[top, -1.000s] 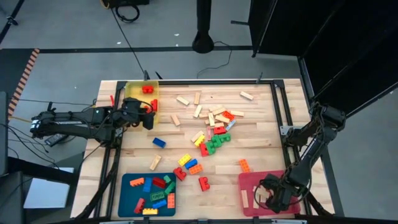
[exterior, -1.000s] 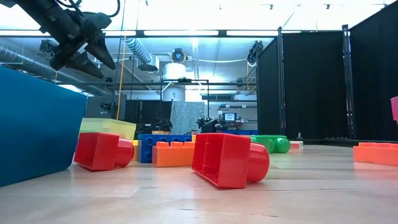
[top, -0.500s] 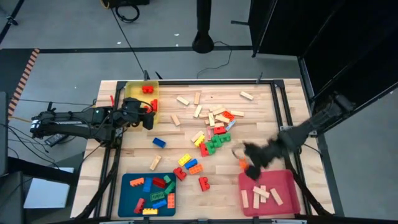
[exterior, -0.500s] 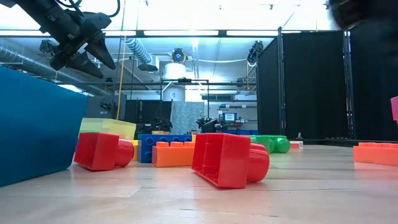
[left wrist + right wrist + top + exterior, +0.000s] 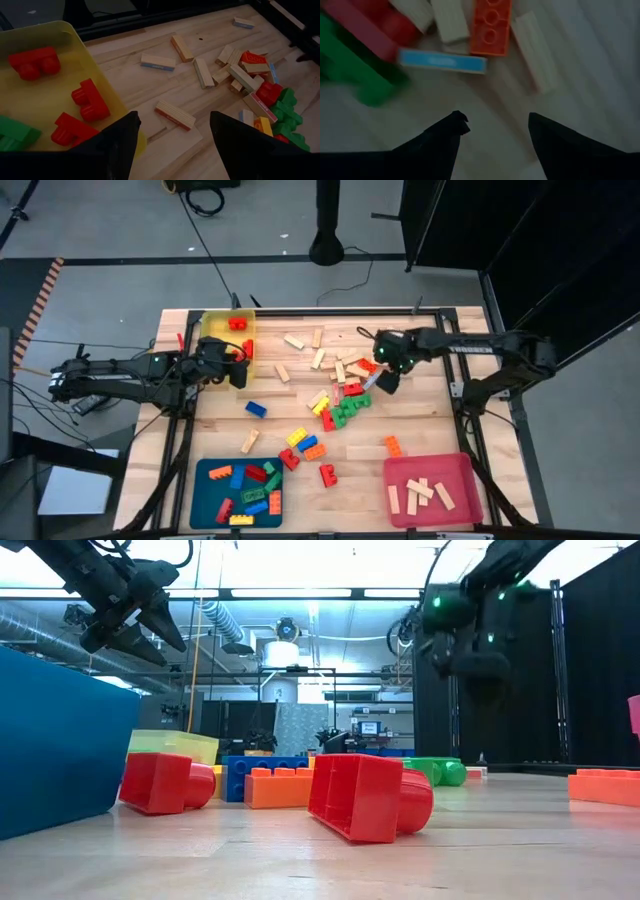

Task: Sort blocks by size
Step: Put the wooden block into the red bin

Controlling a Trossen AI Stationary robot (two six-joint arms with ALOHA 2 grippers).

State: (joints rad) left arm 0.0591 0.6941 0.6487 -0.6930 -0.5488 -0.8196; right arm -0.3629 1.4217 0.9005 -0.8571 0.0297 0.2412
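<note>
Right gripper (image 5: 386, 376) over the far middle of the table (image 5: 420, 420), fingers apart with nothing between them, bare wood under the gap in the right wrist view. Just ahead of the fingertips: a blue-faced bar (image 5: 442, 61) lying crosswise to the gripper's reach, an orange brick (image 5: 491, 26) beyond it with long axis pointing away, a pale bar (image 5: 534, 51) beside that, slanting away, plus red and green bricks off to one side (blurred). Right arm (image 5: 470, 348) stretched nearly level across the table from the right edge, elbow bent at the frame.

High view alone gives the whole spread: blocks (image 5: 340, 395) heaped under and beside the right gripper, loose pale bars beyond it at mixed angles, pink tray (image 5: 392, 475) with bars well back toward the near right corner, blue tray (image 5: 203, 480) with bricks at the near left. Low view shows only the nearest bricks, a red one (image 5: 365, 795) lying on its side.

Left gripper (image 5: 240, 370) held beside the yellow tray (image 5: 210, 330), fingers spread wide, empty; left arm extended level from the left edge. Left wrist view adds a pale bar (image 5: 174, 114) lying aslant just ahead of the fingers, and red bricks in the tray.
</note>
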